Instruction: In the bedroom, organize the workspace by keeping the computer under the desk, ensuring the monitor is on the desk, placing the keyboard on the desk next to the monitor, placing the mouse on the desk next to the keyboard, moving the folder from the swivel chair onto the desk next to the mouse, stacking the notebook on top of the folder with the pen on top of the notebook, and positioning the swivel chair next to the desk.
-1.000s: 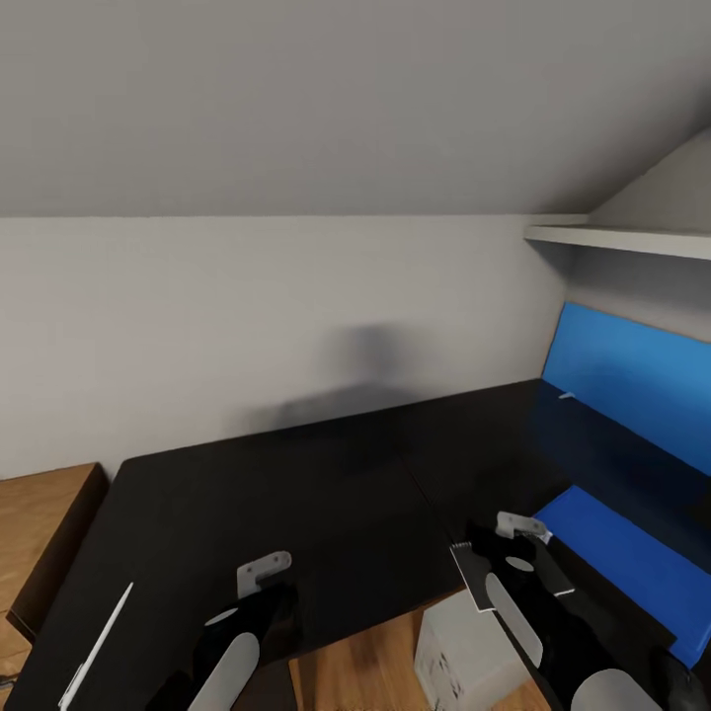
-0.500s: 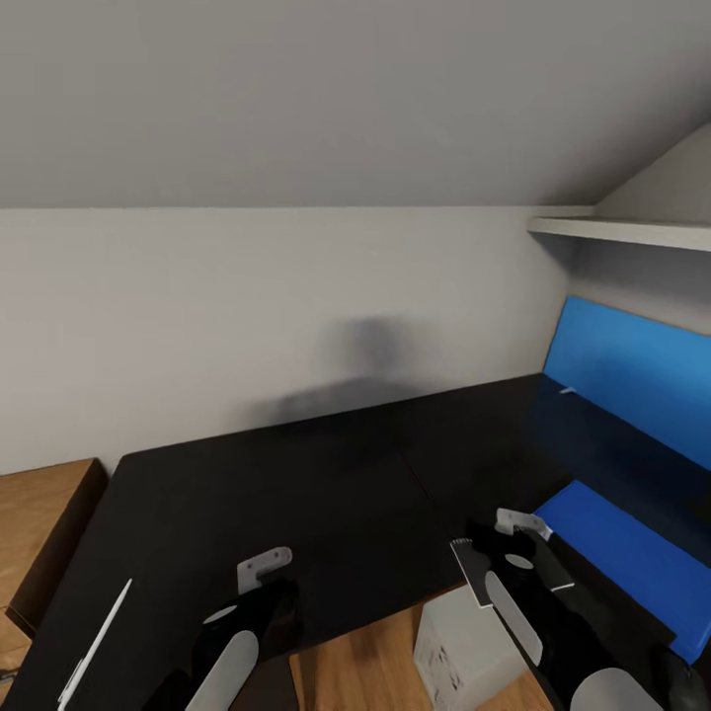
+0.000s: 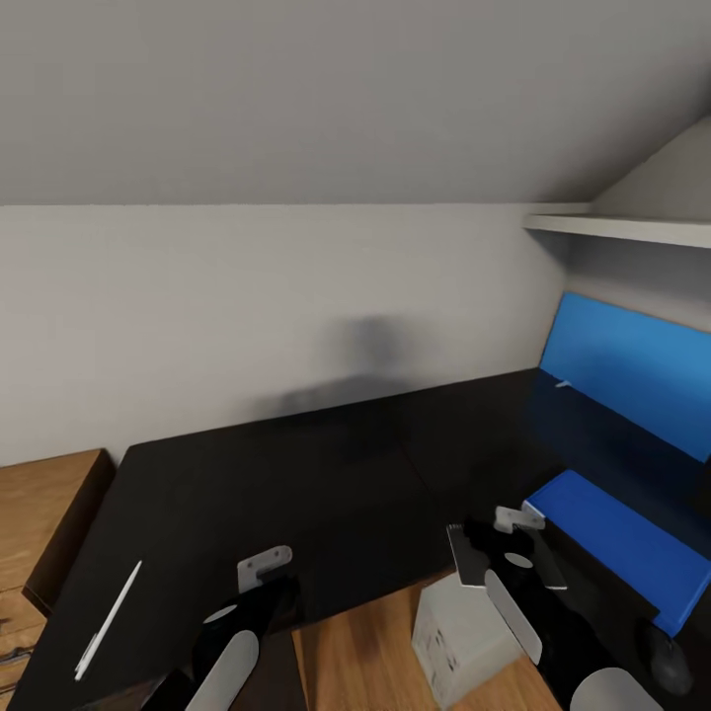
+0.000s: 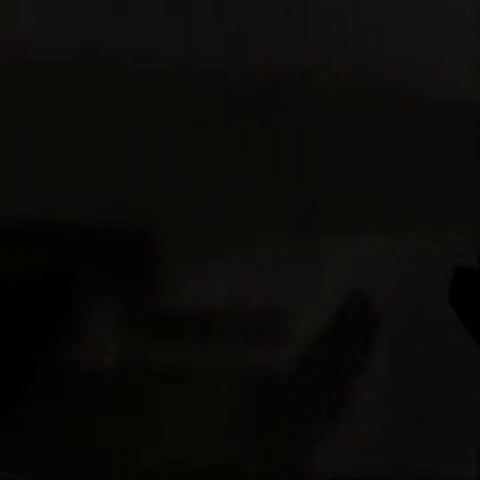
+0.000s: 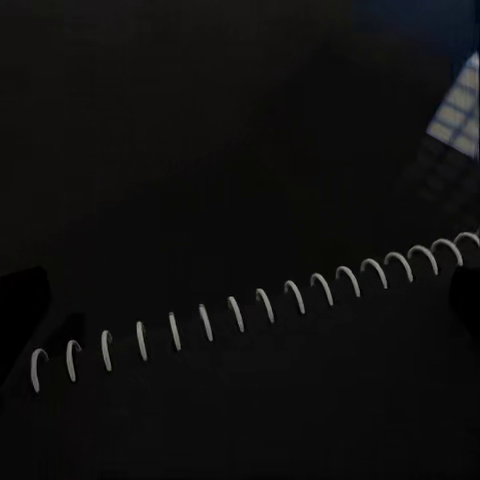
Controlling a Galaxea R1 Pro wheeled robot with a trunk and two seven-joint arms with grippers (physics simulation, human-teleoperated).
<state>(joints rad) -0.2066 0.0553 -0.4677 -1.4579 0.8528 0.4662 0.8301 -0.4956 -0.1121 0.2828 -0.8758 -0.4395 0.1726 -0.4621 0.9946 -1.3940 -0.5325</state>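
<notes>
Gripping the spiral-bound notebook [image 3: 469,558], the right claw [image 3: 494,543] hovers beside the folder [image 3: 617,548] on the worktop [image 3: 296,484]. Left claw [image 3: 265,573]: state cannot be told. Pen [image 3: 109,619] lies far left.

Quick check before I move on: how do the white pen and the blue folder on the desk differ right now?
The slim white stick pen lies near the glossy black desk's left end; the flat bright-blue folder lies at its right end. The pen is a thin line; the folder is a broad rectangle. The pen lies far from the grippers; the folder lies beside the right gripper. Both rest flat on the desktop.

Two glossy black arms with white oval panels, grey metal brackets near the wrists
</notes>
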